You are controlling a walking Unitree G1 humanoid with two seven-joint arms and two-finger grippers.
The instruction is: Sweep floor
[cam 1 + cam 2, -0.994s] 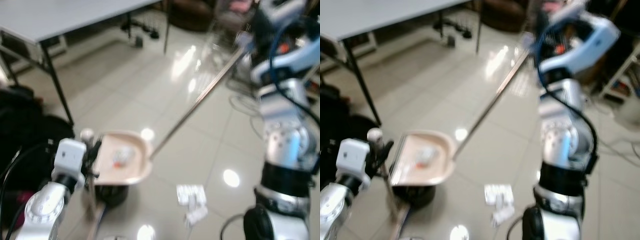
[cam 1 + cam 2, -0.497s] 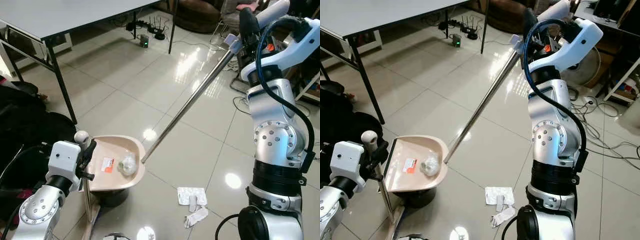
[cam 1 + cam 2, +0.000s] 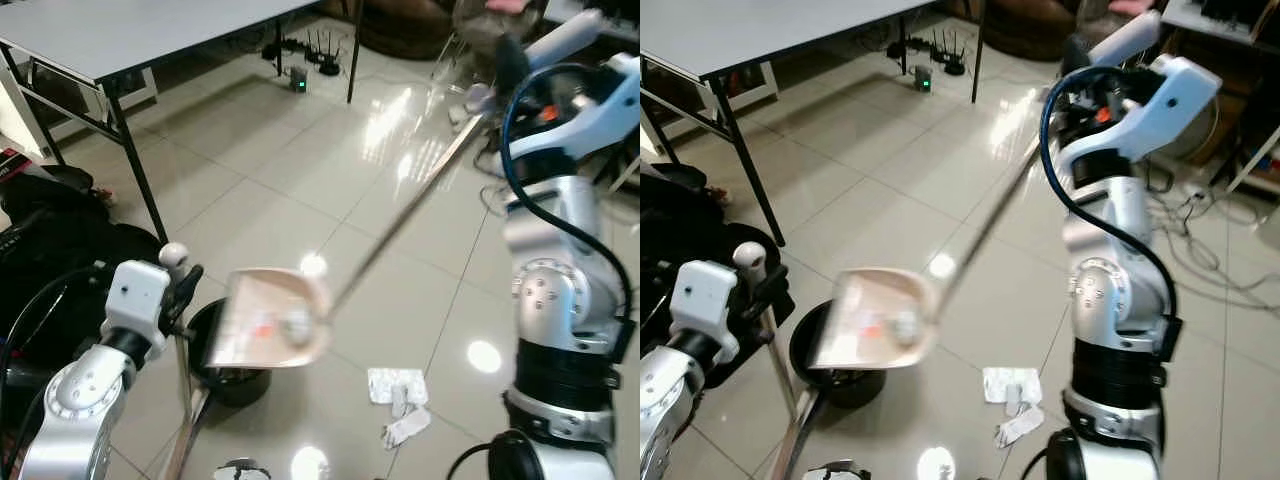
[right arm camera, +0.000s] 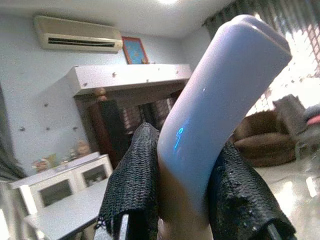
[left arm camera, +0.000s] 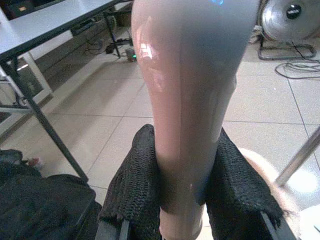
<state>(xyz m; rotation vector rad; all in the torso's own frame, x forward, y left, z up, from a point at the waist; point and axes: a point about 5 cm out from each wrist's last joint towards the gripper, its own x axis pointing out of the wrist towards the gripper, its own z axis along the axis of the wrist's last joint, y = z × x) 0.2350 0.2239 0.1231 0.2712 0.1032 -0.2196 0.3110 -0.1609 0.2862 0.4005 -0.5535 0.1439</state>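
While the dustpan [image 3: 275,330] hangs tilted over the black bin [image 3: 228,375] to shed its debris, the right gripper pinches the dustpan's handle. The left gripper clamps the broom handle [image 3: 400,225], holding it angled clear. Wrappers [image 3: 400,395] lie on the floor.

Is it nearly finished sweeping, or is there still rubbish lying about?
Partly done: a few scraps already sit in the dustpan, which hangs tilted above the black bin and seems about to be emptied. The right gripper is shut on the dustpan's long handle; the left gripper clamps the broom handle. Still left: white wrappers lie on the tiles near the robot.
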